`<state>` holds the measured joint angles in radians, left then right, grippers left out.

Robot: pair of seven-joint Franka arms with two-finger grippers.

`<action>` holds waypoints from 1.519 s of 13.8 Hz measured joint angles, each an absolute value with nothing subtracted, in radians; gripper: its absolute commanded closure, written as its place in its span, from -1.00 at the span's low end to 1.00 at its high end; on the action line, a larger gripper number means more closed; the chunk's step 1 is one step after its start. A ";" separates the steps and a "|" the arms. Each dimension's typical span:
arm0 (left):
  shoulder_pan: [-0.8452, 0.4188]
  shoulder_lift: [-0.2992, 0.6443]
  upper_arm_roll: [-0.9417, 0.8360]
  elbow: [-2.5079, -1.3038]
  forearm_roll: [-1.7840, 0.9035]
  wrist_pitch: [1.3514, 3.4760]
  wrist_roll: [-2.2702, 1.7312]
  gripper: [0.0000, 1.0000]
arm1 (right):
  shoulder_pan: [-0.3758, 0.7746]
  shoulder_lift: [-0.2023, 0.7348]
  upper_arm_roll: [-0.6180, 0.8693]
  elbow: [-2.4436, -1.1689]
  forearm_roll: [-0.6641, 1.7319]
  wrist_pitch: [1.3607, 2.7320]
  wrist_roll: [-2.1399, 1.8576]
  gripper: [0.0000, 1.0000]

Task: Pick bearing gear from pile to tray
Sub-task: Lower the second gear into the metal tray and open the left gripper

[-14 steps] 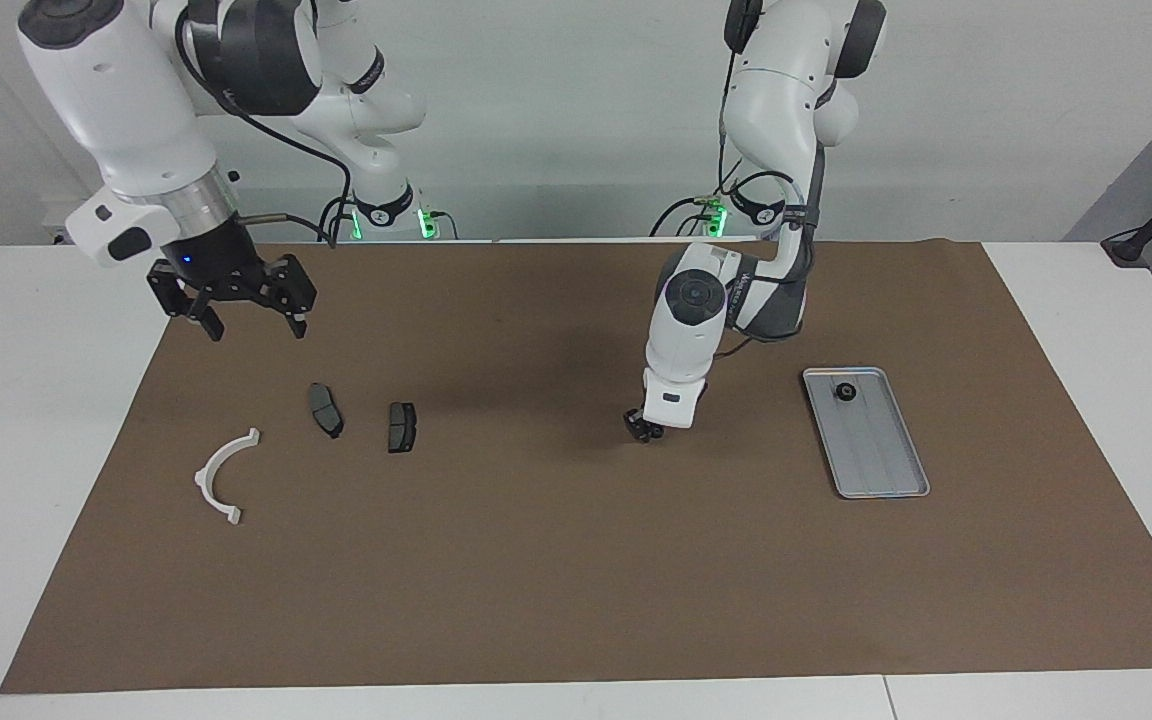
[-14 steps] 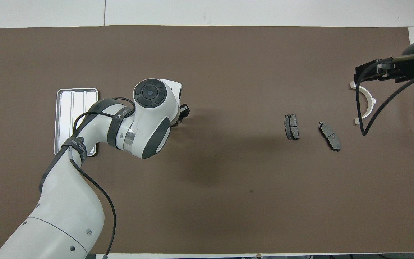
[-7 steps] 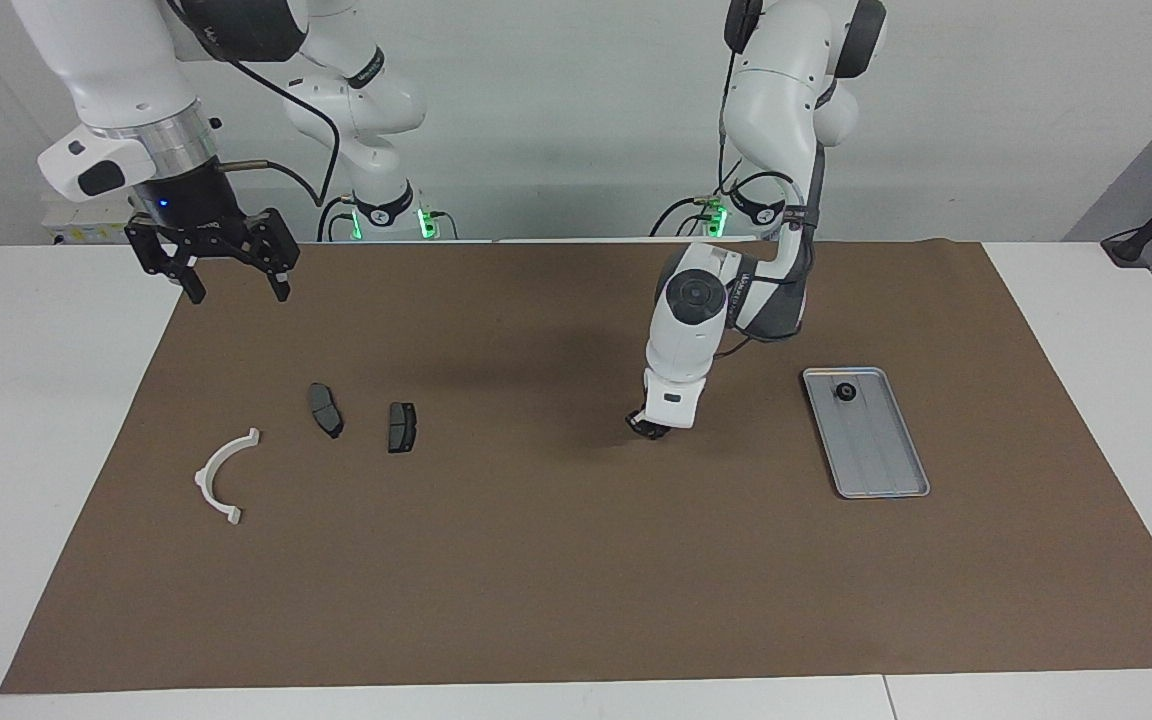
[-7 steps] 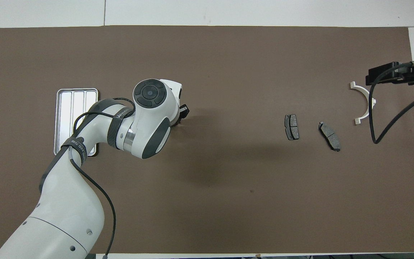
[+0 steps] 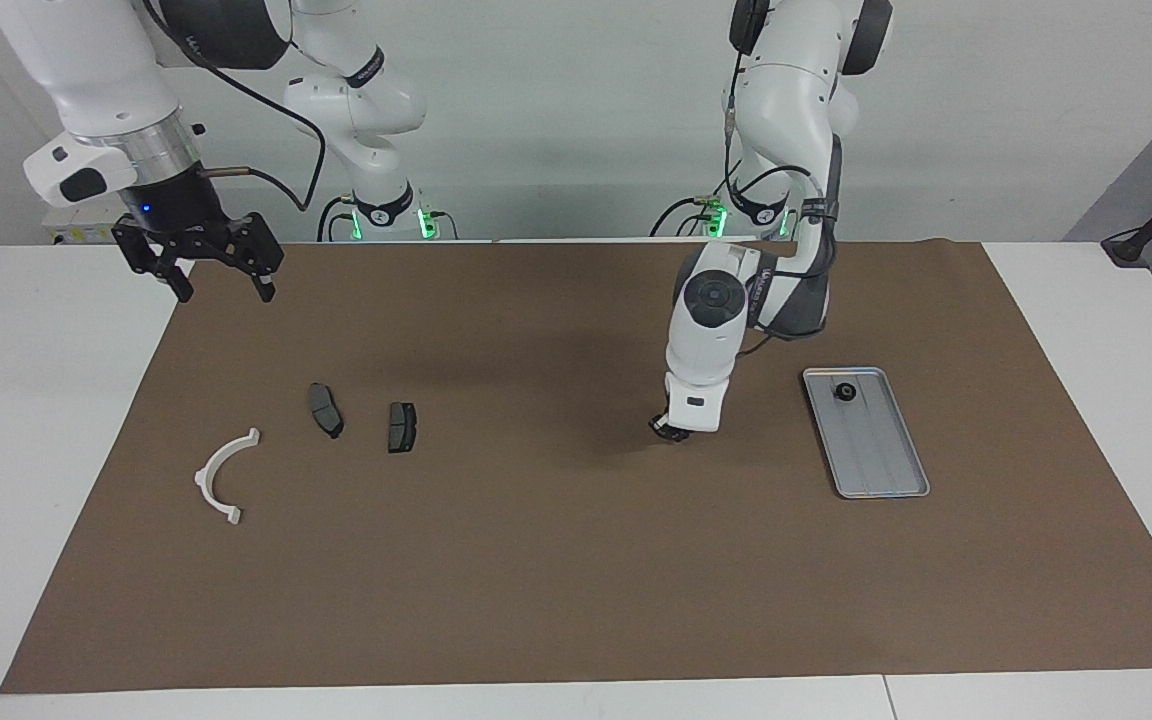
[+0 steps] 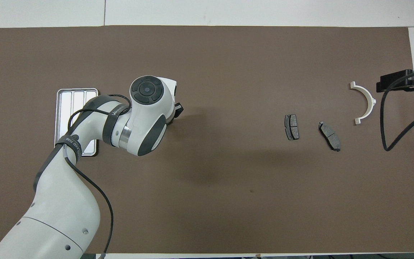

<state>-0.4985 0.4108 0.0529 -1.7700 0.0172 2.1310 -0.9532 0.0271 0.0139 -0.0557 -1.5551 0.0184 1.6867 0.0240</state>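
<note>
The right gripper [image 5: 221, 272] waits, fingers spread, over the mat's [image 5: 576, 580] edge at the right arm's end. One gear [image 5: 845, 391] already sits in the tray's [image 5: 881, 455] nearer end. The left gripper [image 5: 671, 432] hangs just above the mat, fingertips closed; whether a gear is pinched between them cannot be told. The tray lies beside it toward the left arm's end, long axis running away from the robots, so the left arm is far closer to it. The brake pads [image 5: 326, 409] and bracket [image 5: 221, 478] lie well apart, toward the right arm's end.
</note>
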 measured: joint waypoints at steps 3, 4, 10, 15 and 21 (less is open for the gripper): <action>-0.337 0.286 0.059 -1.848 0.021 2.085 -0.699 1.00 | 0.027 0.013 -0.055 -1.556 0.018 1.687 0.024 -1.00; -0.274 0.250 0.060 -1.885 0.021 2.085 -0.596 1.00 | 0.027 0.013 -0.055 -1.556 0.018 1.687 0.024 -1.00; -0.046 0.228 0.059 -1.986 0.021 2.208 -0.263 1.00 | 0.027 0.013 -0.055 -1.560 0.018 1.669 0.024 -1.00; -0.047 0.286 0.040 -1.999 0.020 2.285 -0.269 1.00 | 0.027 0.013 -0.054 -1.563 0.018 1.654 0.024 -1.00; -0.047 0.307 0.041 -1.999 0.020 2.327 -0.277 1.00 | 0.028 0.013 -0.052 -1.566 0.018 1.653 0.024 -1.00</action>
<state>-0.0471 0.3072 0.0408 -1.9994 0.0196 2.3272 -0.2771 0.0275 0.0132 -0.0522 -1.5663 0.0184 1.6534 0.0240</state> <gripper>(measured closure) 0.762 0.000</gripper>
